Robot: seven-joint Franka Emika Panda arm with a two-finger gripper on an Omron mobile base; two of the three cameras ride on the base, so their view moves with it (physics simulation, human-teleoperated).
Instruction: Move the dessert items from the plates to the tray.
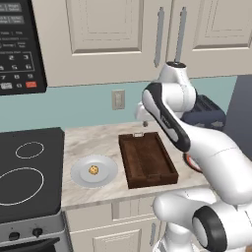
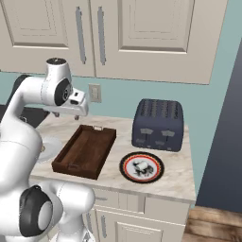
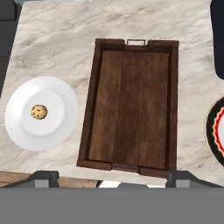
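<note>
The golden-brown cookie ball (image 3: pixel 39 112) (image 1: pixel 93 170) lies at the centre of the pale grey-white plate (image 3: pixel 22 131) (image 1: pixel 78 174), left of the tray. The dark wooden tray (image 3: pixel 131 105) (image 1: pixel 146 159) (image 2: pixel 85 151) holds nothing. To its right lies the red-rimmed plate (image 2: pixel 141 168) (image 3: pixel 216 131); I cannot pick out the small white piece from its dark-and-white centre. My gripper (image 3: pixel 112 177) (image 2: pixel 67 116) hangs open high above the tray's near end, with nothing between its fingers.
A dark blue toaster (image 2: pixel 157 124) (image 1: pixel 206 115) stands behind the red-rimmed plate. The black stovetop (image 1: pixel 29 172) lies left of the counter, with a microwave (image 1: pixel 19 44) above it. The counter's front edge runs just below the tray and plates.
</note>
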